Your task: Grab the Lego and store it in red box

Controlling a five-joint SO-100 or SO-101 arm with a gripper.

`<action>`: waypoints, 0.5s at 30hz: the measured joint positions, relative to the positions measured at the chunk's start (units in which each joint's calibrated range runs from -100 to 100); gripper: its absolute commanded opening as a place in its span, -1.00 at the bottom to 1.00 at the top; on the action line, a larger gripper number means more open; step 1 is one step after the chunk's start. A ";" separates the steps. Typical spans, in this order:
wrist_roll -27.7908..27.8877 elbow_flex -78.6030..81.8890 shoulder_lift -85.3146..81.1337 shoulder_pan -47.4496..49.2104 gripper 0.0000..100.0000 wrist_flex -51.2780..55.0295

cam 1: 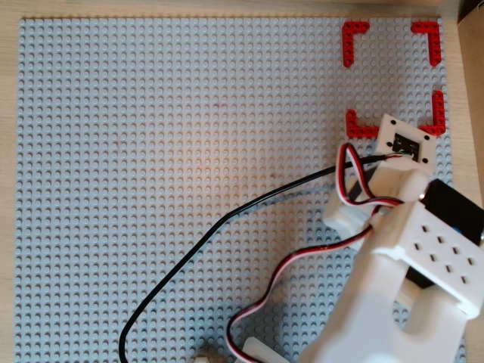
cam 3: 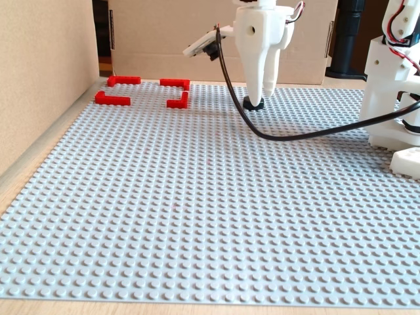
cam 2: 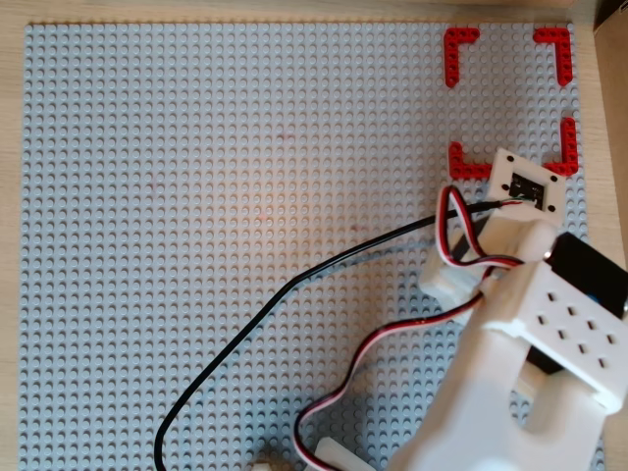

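I judge the task about half done: the Lego [cam 3: 254,103] is off to the right of the red box [cam 3: 119,100] in the fixed view, not yet inside. My jaws [cam 3: 260,94] are nearly closed, tips pinching the Lego just above the baseplate [cam 3: 197,216].

- I'm seeing a grey studded baseplate [cam 1: 151,189] lying flat and covering most of the wooden tabletop [cam 3: 26,190].
- A black cable [cam 1: 227,215] is curving across the baseplate.
- Cardboard panels [cam 3: 46,72] are standing along the left and the back in the fixed view.
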State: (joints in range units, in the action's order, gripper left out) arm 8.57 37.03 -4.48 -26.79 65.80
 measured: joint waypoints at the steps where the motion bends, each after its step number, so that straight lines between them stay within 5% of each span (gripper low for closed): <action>1: 0.00 -0.36 0.17 0.00 -0.57 -0.17; 15: 0.00 -0.98 1.27 0.00 -0.58 -5.61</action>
State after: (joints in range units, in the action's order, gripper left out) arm 8.57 36.05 -3.21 -26.79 60.19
